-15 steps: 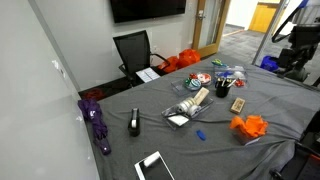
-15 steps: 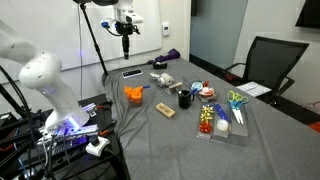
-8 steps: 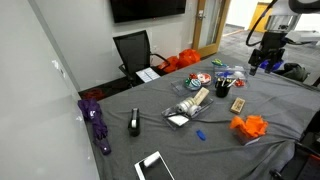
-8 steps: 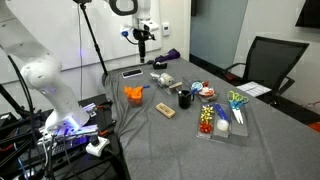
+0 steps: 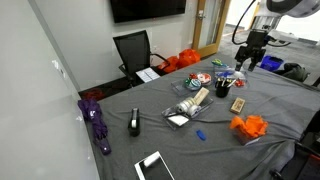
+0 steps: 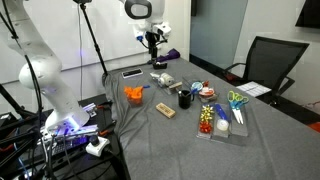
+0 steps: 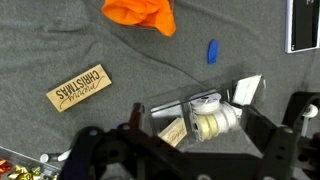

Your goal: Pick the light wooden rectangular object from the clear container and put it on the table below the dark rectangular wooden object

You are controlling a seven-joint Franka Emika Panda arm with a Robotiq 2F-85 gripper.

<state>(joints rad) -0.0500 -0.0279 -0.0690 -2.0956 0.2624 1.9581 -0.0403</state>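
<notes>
Hanging in the air above the table and touching nothing, the gripper carries no load. In the wrist view its dark fingers stand wide apart along the lower edge, though they are blurred. The light wooden rectangular object lies slanted inside the clear container; in the wrist view only one end of it shows, beside a roll of tape. The dark rectangular wooden object, printed with dark lettering, lies flat on the gray cloth to one side of the container and apart from it. An orange crumpled thing and a small blue piece rest on the cloth farther off. In an exterior view a black cup of pens stands between the container and the dark block.
</notes>
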